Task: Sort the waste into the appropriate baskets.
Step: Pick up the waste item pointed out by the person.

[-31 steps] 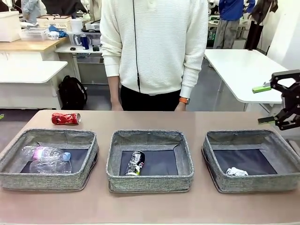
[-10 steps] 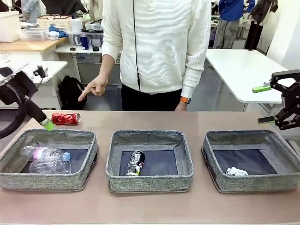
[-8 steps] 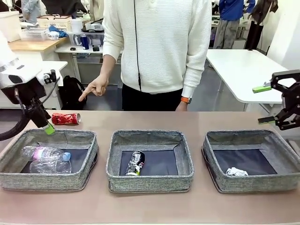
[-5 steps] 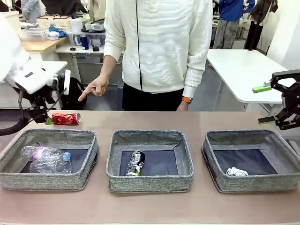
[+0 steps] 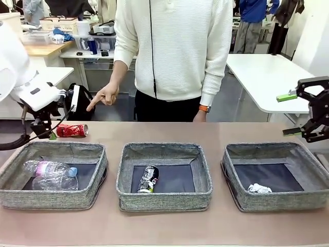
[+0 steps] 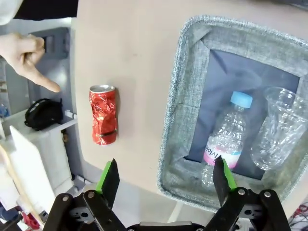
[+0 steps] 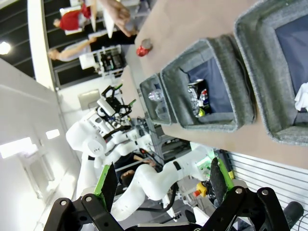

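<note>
Item: red soda can (image 6: 103, 115), crushed, lying on the table (image 5: 164, 226) just behind the left basket (image 5: 54, 174), which holds the plastic bottle and cup (image 5: 49, 174).
Left gripper (image 6: 166, 179): jaws spread, empty, poised near the can.
Right gripper (image 5: 291, 114): spread, idle.
Handling advice: straddle the can across its width, squeeze gently.
Person's hand (image 5: 101, 96) points toward the can.
Surface: plain brown tabletop; beyond, white worktables (image 5: 267, 77).

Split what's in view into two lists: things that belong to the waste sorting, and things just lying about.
Job: red can on the table; pink-labelled bottle, clear cup, black can, paper wad; left basket, middle basket, right basket.

Lying about: black backpack, white table.
</note>
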Controlling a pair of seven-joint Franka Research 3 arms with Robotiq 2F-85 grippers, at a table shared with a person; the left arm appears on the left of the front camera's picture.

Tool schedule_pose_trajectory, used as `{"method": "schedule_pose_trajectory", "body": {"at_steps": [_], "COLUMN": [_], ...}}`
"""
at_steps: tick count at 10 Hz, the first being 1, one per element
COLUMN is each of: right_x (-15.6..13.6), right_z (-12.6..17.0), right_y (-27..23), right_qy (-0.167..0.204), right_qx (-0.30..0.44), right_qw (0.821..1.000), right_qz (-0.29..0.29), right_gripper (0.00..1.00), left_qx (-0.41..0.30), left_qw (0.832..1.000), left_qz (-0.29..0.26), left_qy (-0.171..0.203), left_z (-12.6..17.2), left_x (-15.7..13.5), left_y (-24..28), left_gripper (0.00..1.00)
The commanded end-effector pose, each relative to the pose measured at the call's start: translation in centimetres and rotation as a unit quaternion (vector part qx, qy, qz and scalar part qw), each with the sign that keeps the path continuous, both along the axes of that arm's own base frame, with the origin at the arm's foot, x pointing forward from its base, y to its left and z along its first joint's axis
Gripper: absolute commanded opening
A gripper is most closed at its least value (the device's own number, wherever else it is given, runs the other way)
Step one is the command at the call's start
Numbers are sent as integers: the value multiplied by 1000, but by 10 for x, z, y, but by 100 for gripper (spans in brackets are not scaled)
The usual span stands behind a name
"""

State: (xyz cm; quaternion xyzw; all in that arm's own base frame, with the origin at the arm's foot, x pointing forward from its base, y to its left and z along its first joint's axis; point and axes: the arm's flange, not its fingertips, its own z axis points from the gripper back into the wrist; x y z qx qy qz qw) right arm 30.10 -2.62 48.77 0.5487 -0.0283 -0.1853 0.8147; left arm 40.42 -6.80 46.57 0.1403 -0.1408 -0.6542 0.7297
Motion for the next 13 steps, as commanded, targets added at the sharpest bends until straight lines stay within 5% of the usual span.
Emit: {"method": "schedule_pose_trajectory", "body": {"at_steps": [1, 3, 4, 6, 8, 9, 13], "right_x": [1, 1, 1, 1, 1, 1, 1], "right_z": [4, 4, 4, 4, 4, 4, 4], "right_y": [1, 1, 1, 1, 1, 1, 1], "right_qy": [5, 5, 5, 5, 5, 5, 5], "right_qx": [11, 11, 11, 11, 11, 11, 11], "right_qw": [1000, 1000, 1000, 1000, 1000, 1000, 1000], "right_qz": [-4, -4, -4, -4, -4, -4, -4], "right_gripper": [100, 100, 100, 100, 100, 100, 100], "left_qx": [-7, 2, 12, 70, 44, 64, 14], "left_qw": [1000, 1000, 998, 993, 992, 994, 997], "left_qz": [4, 4, -51, -66, -70, -27, -17], "left_qy": [5, 0, 20, 62, 93, 85, 74], "left_z": [3, 5, 14, 18, 7, -5, -89], "left_x": [-1, 15, 39, 104, 157, 175, 233], "left_y": [3, 5, 8, 14, 27, 31, 52], "left_gripper": [100, 100, 100, 100, 100, 100, 100]}}
